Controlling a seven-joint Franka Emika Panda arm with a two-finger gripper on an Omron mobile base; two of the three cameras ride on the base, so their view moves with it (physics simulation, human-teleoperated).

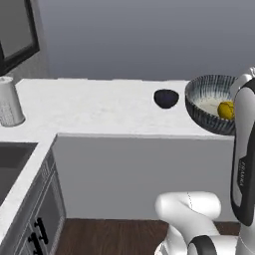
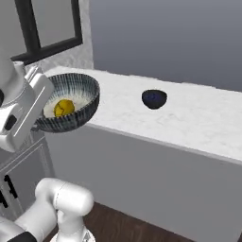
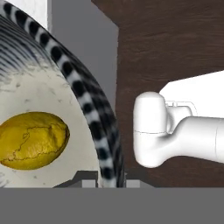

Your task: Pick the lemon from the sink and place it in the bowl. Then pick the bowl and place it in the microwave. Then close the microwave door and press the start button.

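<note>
The bowl point(image 1: 206, 94) hangs in the air in front of the counter's edge, tilted, dark and streaked outside and pale inside. The lemon point(image 1: 225, 110) lies in it. In the right base view the bowl point(image 2: 84, 97) sits beside the white hand, with the lemon point(image 2: 64, 108) on its pale floor. My gripper point(image 3: 109, 181) is shut on the bowl's striped rim point(image 3: 89, 118), one finger on each side of the wall, and the lemon point(image 3: 33, 140) rests just inside. A corner of the dark sink point(image 1: 10, 164) shows at the lower left. The microwave is out of view.
A small dark bowl point(image 1: 166, 98) stands on the white counter point(image 1: 99, 112), also seen as the small dark bowl point(image 2: 154, 99). A grey ribbed canister point(image 1: 9, 102) stands at the counter's left end. A black-framed window point(image 2: 47, 23) is on the wall. Wooden floor point(image 3: 175, 43) lies below.
</note>
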